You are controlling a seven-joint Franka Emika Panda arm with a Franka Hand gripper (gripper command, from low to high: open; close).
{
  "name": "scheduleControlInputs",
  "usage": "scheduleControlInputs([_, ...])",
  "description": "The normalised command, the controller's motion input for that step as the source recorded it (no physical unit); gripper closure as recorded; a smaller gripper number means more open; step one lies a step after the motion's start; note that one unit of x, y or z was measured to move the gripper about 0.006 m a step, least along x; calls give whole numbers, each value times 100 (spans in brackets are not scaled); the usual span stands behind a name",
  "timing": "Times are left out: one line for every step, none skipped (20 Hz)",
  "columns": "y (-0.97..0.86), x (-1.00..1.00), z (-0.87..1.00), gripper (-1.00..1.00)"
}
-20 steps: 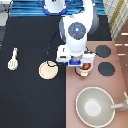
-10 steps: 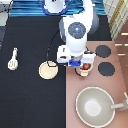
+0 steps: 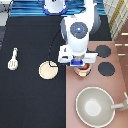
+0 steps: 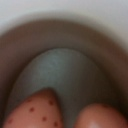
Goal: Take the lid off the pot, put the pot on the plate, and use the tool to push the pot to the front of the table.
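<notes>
— Little has been changed since a second ago: the gripper (image 3: 81, 64) is kept low over the pot (image 3: 82, 69), and the pot has been shifted slightly to the left.

— Which step is judged to be in hand?

— The second one, most likely. No lid can be made out on the pot or anywhere else; in the wrist view an open grey hollow (image 4: 70, 85) is looked into, with two reddish pieces (image 4: 37, 112) in it, so the lid is taken as already off. The pot is seen on the pinkish stove counter (image 3: 95, 90), just beside the plate (image 3: 49, 70), toward the exterior view's right.

— And the grip?

— It cannot be told. The hand is set directly above the pot, and whether anything is held cannot be judged.

— What is called for next?

— A firm hold on the pot's rim, and a short carry across to the plate, which lies bare on the table (image 3: 30, 100).

— The tool?

— The tool (image 3: 13, 58) is left untouched, well apart from the plate, toward the exterior view's left.
</notes>
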Motion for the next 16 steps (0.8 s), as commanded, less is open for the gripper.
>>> scheduleControlInputs([22,2,-1,100])
scheduleControlInputs([23,3,0,100])
scheduleControlInputs([24,5,0,100])
scheduleControlInputs([24,6,0,100])
scheduleControlInputs([23,6,0,100])
scheduleControlInputs([21,7,0,100])
scheduleControlInputs([20,8,0,100])
scheduleControlInputs([19,9,0,100])
scheduleControlInputs([17,10,0,100])
scheduleControlInputs([17,9,2,100])
scheduleControlInputs([16,9,5,100])
scheduleControlInputs([13,10,9,100])
scheduleControlInputs([7,8,24,100])
scheduleControlInputs([1,3,35,100])
scheduleControlInputs([0,0,45,100])
scheduleControlInputs([0,0,69,100])
